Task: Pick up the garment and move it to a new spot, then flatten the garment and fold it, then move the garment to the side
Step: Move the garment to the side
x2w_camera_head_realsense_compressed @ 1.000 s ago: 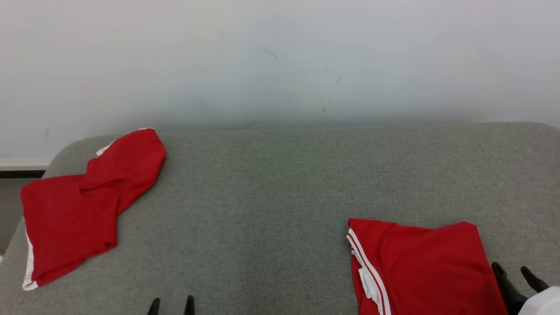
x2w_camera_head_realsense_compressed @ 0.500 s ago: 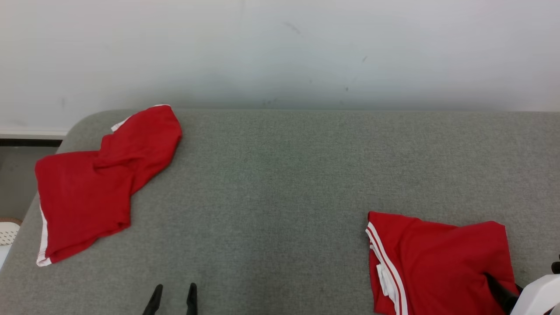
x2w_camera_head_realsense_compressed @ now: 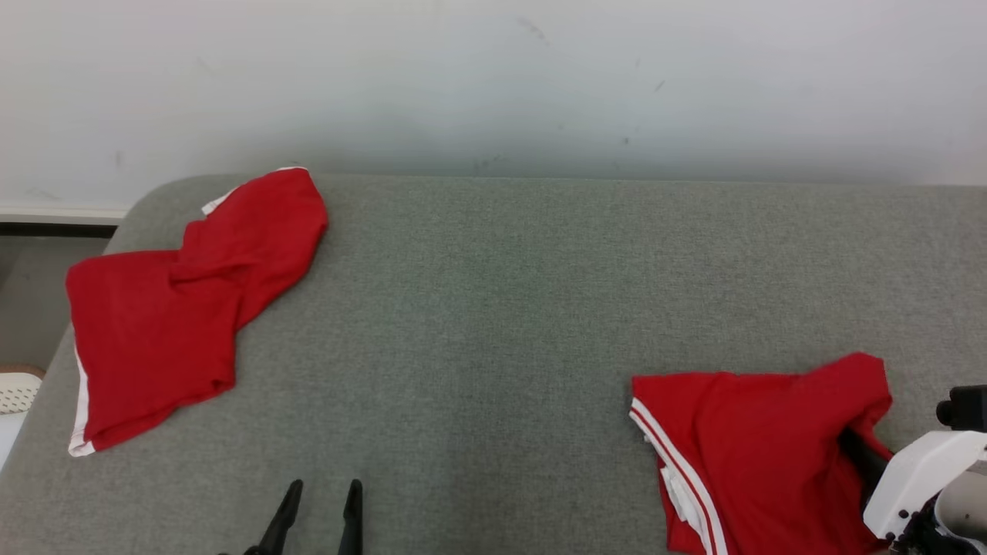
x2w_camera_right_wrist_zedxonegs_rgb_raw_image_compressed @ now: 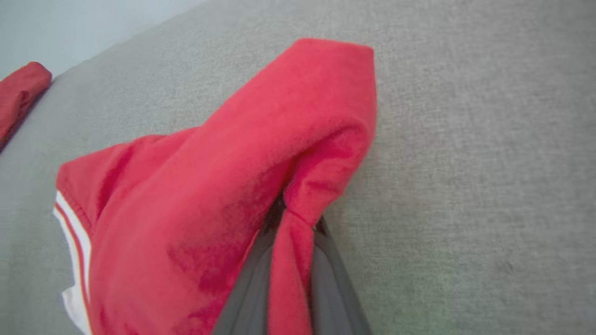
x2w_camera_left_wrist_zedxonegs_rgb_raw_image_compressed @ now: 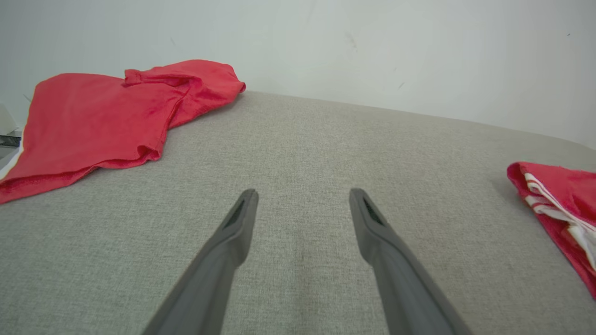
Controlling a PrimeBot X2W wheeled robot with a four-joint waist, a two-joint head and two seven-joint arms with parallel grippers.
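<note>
Now clamping the garment (x2w_camera_right_wrist_zedxonegs_rgb_raw_image_compressed: 223, 186) in the right gripper (x2w_camera_right_wrist_zedxonegs_rgb_raw_image_compressed: 285, 216), cloth peaked past its tips; left gripper (x2w_camera_left_wrist_zedxonegs_rgb_raw_image_compressed: 302, 197) spread, empty. Moving, flattening, folding ahead.

grey padded surf (x2w_camera_head_realsense_compressed: 493, 308) | white wall (x2w_camera_head_realsense_compressed: 493, 77) | 2nd red garment (x2w_camera_head_realsense_compressed: 177, 308) far-L corner | white obj (x2w_camera_head_realsense_compressed: 15, 389), maybe basket

The right gripper (x2w_camera_head_realsense_compressed: 854, 451) had stood with its fingers apart just off the right edge of the garment (x2w_camera_head_realsense_compressed: 752, 455). It came in over the cloth and pinched a fold of it. The garment's far right corner (x2w_camera_head_realsense_compressed: 870, 376), flat before, rose into a peak. The head view itself shifted, so the table (x2w_camera_head_realsense_compressed: 493, 308) sat higher in it.
</note>
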